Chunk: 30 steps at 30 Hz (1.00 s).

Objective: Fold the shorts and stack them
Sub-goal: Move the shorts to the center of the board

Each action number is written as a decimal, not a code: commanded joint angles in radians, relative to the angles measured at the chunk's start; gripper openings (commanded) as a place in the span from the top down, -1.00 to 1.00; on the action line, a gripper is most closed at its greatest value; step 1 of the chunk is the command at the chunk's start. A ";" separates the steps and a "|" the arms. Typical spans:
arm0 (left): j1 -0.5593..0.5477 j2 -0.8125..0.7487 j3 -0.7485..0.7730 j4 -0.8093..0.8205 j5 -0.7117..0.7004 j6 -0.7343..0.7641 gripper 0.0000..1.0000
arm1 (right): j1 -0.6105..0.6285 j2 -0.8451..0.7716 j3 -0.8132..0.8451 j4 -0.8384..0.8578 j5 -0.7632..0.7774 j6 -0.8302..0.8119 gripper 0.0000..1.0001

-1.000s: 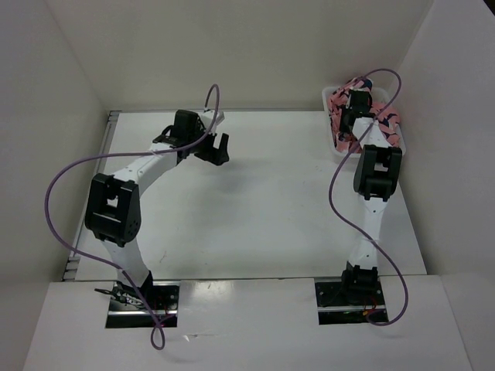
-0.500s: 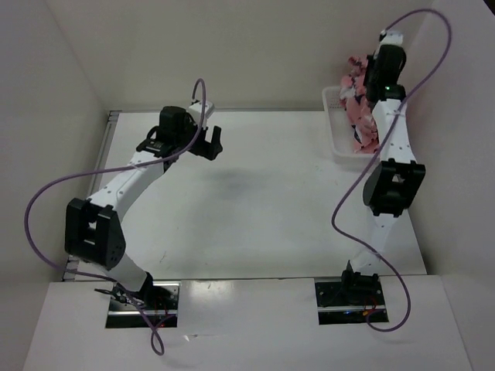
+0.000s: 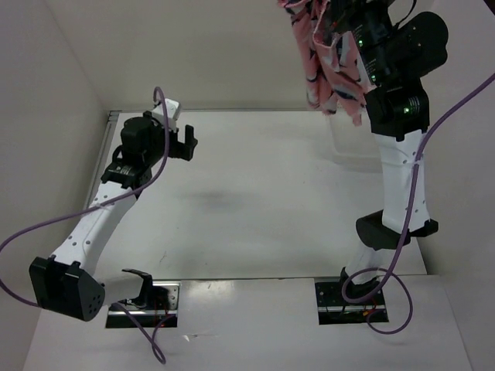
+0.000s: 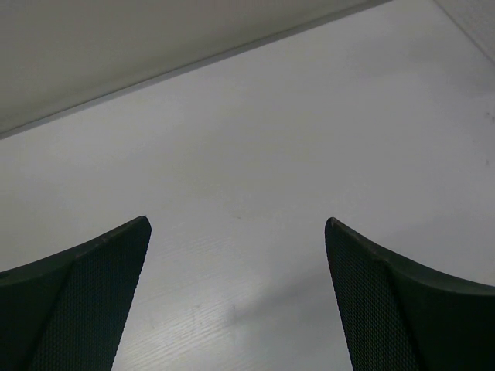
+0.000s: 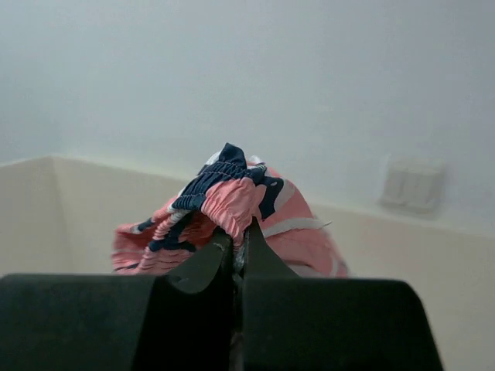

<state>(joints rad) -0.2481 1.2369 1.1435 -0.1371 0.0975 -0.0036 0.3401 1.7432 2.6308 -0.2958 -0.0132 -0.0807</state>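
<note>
White table [image 3: 255,193] below; right claw [image 5: 238,230] pinches the shorts [image 3: 321,69] aloft, left claw [image 4: 237,222] spread wide

White table [image 3: 255,209] w/ plain white walls [image 3: 201,54] on 3 sides — soft, even light.

The shorts [image 3: 329,62] are coral pink with navy and white curved shapes. The table [image 3: 263,209] is white, and the arms [image 3: 398,178] are white with black joints.
</note>
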 commanded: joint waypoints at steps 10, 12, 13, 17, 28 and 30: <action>0.178 -0.168 -0.142 0.033 0.030 0.004 -1.00 | -0.074 -0.047 -0.717 -0.160 -0.110 0.254 -0.86; 0.178 -0.168 -0.154 0.005 0.042 0.004 -1.00 | -0.165 -0.036 -0.788 -0.160 -0.061 0.242 -0.86; 0.178 -0.145 -0.154 -0.019 0.062 0.004 -1.00 | -0.180 -0.036 -0.789 -0.173 -0.076 0.225 -0.86; 0.167 -0.088 -0.154 -0.053 0.110 0.004 -1.00 | -0.058 -0.068 -0.862 -0.164 -0.051 -0.057 -0.86; 0.156 0.030 -0.172 -0.108 0.274 0.004 -1.00 | -0.009 0.274 -0.863 -0.091 -0.047 0.019 -0.86; 0.142 0.062 -0.172 -0.131 0.344 0.004 -1.00 | -0.009 0.358 -0.793 -0.063 0.042 0.019 -0.86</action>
<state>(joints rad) -0.0906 1.2671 0.9768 -0.2413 0.3218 -0.0036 0.3534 2.0155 1.7405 -0.4393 -0.0845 -0.0937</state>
